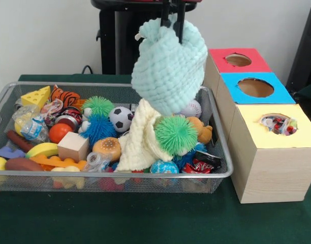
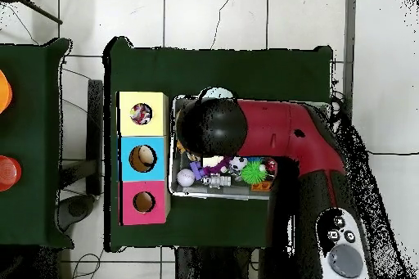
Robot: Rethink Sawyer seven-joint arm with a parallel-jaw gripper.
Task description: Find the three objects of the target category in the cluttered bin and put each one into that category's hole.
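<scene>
We lift a mint knitted cloth (image 1: 169, 63) out of the bin (image 1: 219, 133).
Our gripper (image 1: 173, 20) pinches its top; we'll drop it aside, exposing wrappers (image 1: 32, 127) for the yellow hole (image 1: 278, 123).

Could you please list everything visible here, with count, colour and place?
wire basket: one, silver, on the green table.
knitted cloths: two, a mint one hanging from the gripper, a cream one lying in the basket.
spiky balls: three or more, green and blue, mid-basket.
soccer ball: one, black and white, mid-basket.
wooden block: one, pale, left of centre.
cheese wedge: one, yellow, far left corner.
boxes with holes: three, red, blue and yellow tops, right of basket; a wrapper shows in the yellow one.
gripper: one, black, above the basket, shut on the mint cloth.
</scene>
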